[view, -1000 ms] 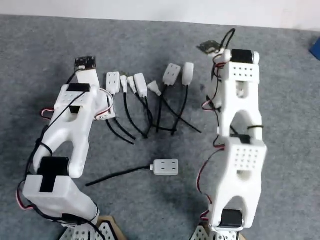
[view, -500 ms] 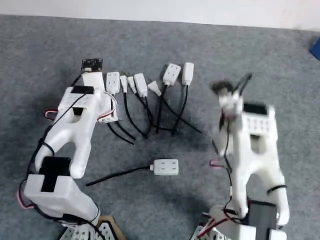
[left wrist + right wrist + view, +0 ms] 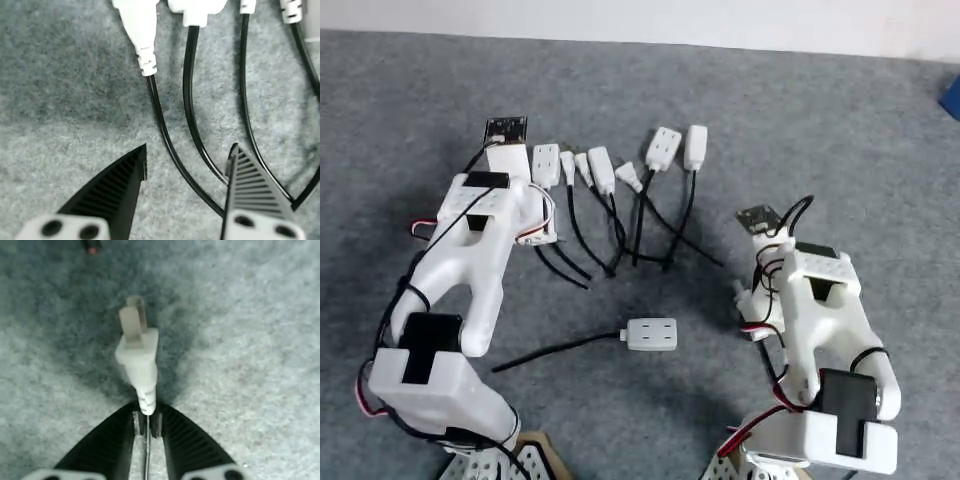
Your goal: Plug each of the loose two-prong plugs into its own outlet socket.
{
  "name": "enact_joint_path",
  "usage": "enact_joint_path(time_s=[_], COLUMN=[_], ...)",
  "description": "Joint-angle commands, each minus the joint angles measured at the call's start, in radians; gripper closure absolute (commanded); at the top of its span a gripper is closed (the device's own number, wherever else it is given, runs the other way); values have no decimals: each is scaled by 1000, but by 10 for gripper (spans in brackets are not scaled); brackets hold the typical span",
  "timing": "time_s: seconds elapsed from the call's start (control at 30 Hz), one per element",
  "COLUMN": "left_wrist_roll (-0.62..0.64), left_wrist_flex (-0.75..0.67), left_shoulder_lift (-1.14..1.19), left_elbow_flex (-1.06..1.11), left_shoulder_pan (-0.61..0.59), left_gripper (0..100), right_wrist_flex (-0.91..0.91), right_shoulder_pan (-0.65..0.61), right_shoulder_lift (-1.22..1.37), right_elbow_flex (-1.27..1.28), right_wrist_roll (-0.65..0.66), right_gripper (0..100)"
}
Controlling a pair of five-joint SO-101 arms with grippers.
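Right gripper [image 3: 146, 416] clenches the cord just below the ribbed tail of a white two-prong plug [image 3: 137, 355], held above the grey carpet [image 3: 260, 340]. Left gripper [image 3: 188, 150] gapes over black cords [image 3: 192, 100]. The plug likely handles light and rigid (cords limp), so grasping its moulded body seems steadier.

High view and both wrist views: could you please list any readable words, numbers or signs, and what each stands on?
None legible.
The white rectangular outlet block shows no print; the small dark circuit board on one arm is too small to read; the white two-prong plug is blank.
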Motion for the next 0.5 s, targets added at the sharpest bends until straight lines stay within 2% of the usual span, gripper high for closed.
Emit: enact_joint_path(time_s=[0.0,0.13,0.47], left_wrist_roll=[-9,-9,-11], left_wrist_flex=[-18,-20,-25], left_shoulder_lift=[-7,-7,-5], left_elbow_flex=[-2,-2,5], left_shoulder_pan=[13,13,13], left_gripper=[737,737,737], right_wrist_flex=[-25,-24,-5], right_shoulder_pan=[7,7,10], right_shoulder_lift=[-45,-73,-82], right_elbow_flex=[-27,-25,-35], right_wrist_roll=[11,11,-31], right_gripper=[878,802,800])
